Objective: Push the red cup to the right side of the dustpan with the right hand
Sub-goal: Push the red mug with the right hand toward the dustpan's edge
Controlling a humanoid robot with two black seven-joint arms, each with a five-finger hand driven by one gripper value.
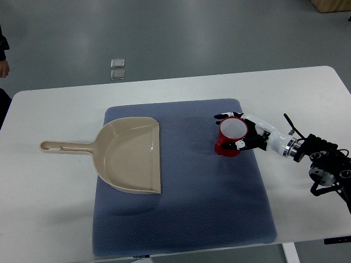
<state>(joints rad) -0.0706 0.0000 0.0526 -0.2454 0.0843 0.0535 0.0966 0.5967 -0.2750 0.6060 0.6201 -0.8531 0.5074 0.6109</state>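
One white table, carrying one blue-grey mat spread across its middle and reaching nearly to the near edge. On the mat's left half, one beige dustpan, lying flat with its open mouth facing the right edge and its long handle running out over the mat's left border onto bare tabletop, toward the left edge. On the mat's right half, toward its far right corner, one red cup, upright, pale inside, standing well apart from the dustpan's mouth. One robot hand in view, the right hand, white and black, coming in from the table's right edge with its forearm low over the bare tabletop. Fingers curved partway around the cup on its far and near sides, against the rim and wall; cannot tell whether truly clasping or only pressed against it. On the grey floor beyond the far edge, two small square plates, one just behind the other. At the picture's left border, beside the table's far left corner, part of a person in dark clothing.
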